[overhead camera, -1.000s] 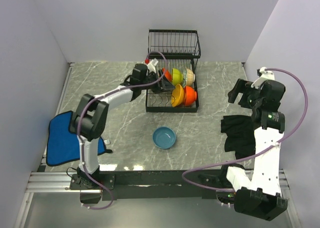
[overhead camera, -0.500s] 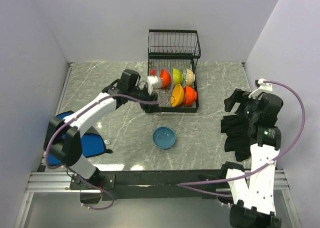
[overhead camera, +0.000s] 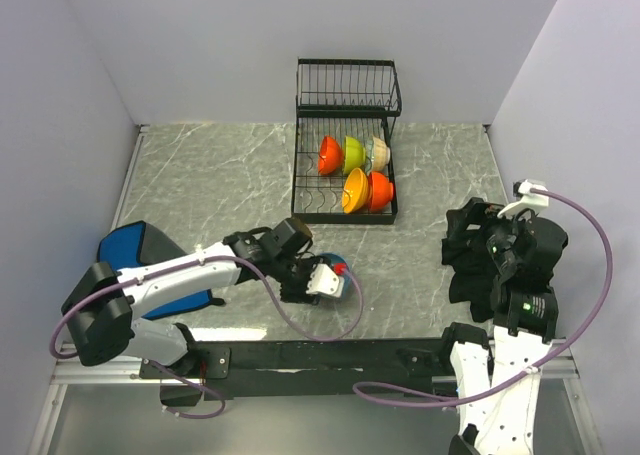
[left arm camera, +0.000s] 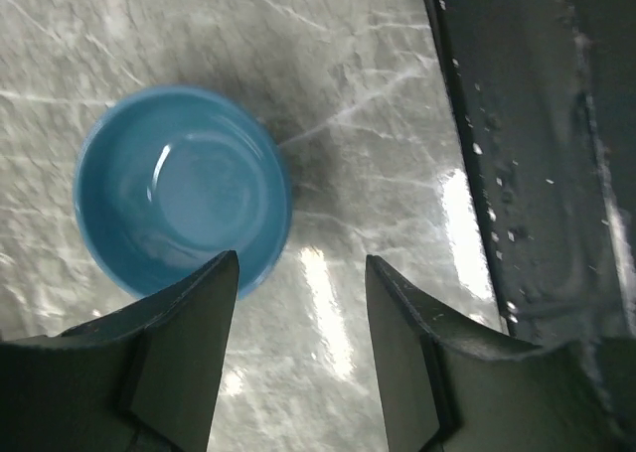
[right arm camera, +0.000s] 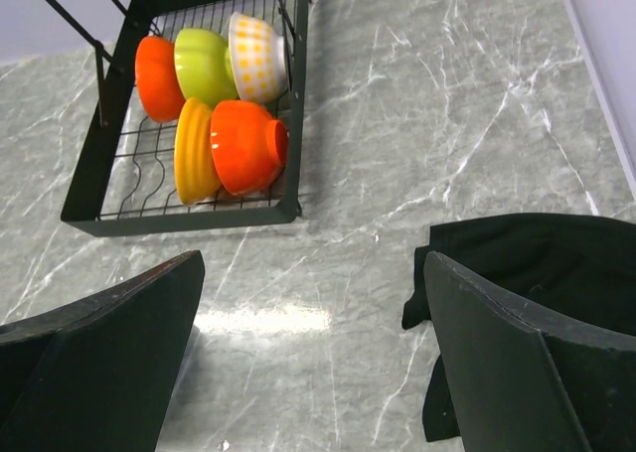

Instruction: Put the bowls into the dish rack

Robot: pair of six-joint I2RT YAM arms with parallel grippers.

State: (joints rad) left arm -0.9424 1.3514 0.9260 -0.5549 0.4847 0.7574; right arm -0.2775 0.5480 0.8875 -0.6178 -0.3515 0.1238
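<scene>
Though largely hidden overhead, the blue bowl [left arm camera: 179, 209] shows plainly in left-wrist view.

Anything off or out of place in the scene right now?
Nothing spilled or broken. Only the blue bowl sits upright on the table, outside the dish rack; the other five bowls stand on edge in its lower tier. A black cloth lies crumpled at right.

The tabletop [overhead camera: 220, 185] looks like grey veined marble, polished enough to throw bright glare. The blue bowl [left arm camera: 179, 199] is smooth and glossy, with highlights inside. The racked bowls [right arm camera: 248, 144] shine the same way. The rack [right arm camera: 179, 221] is thin black wire, seemingly coated metal. The black cloth [right arm camera: 537, 263] at the right edge and the blue cloth [overhead camera: 135, 250] at the left edge are matt fabric. The left end effector [left arm camera: 301, 273] has matt, dark fingers [left arm camera: 189, 343] that look like plastic.
</scene>
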